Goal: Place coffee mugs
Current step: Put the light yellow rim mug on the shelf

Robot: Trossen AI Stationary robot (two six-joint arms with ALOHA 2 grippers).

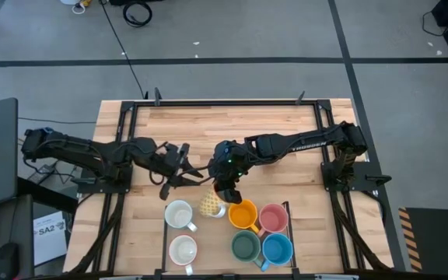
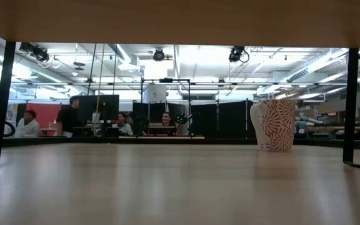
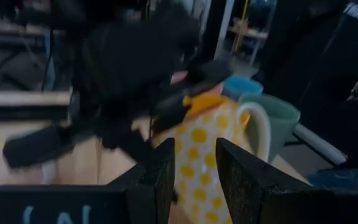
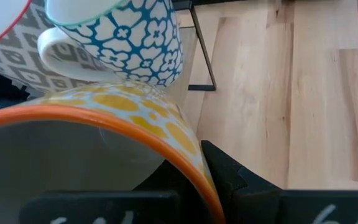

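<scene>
Bench is light wood with a dark frame round it. Six mugs sit near the front edge, around the middle of its length, inside a thin black wire outline.

My right tool reaches in from the right edge, over the centre of the bench. Its fingers are pinched narrow on the orange rim of the yellow-dotted mug, one finger outside the wall; the right wrist view shows the orange rim and yellow-dotted wall between them. Just past it in that view is the blue-patterned mug, handle toward the yellow-dotted one.

My left tool comes from the left edge and hovers left of centre, jaws partly apart, holding nothing. Its fingers frame the yellow-dotted mug; green rim behind, partly hidden by the right arm.

Layout, high view:
- two white mugs and, left side of the group
- small patterned mug between the upper white mug and the orange mug
- pink mug right of the orange, touching or nearly so
- dark green mug and blue mug nearest the front edge

Low view: one red-and-white patterned mug stands upright on the bench. People sit at desks in the room beyond.
</scene>
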